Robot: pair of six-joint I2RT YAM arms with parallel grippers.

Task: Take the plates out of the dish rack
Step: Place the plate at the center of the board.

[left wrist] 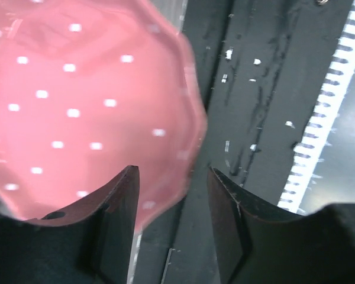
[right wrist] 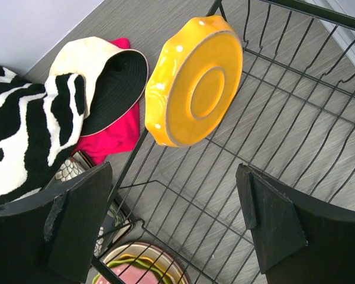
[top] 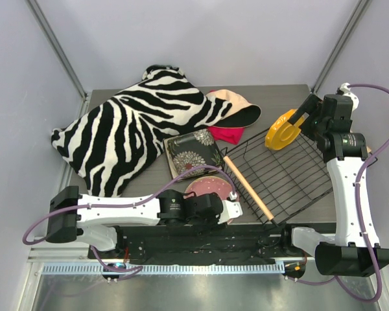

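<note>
Yellow plate [top: 282,129] on edge at twelve o'clock in the dish rack [top: 248,186]: stiff, glazed, likely slippery. Take the rim; right gripper [right wrist: 174,201] wide, empty.

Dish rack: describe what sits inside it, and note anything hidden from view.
One yellow plate stands on edge at a corner of the dish rack, underside toward the right wrist camera. Elsewhere only wire and grey table show. The plate's upper face is hidden.
</note>
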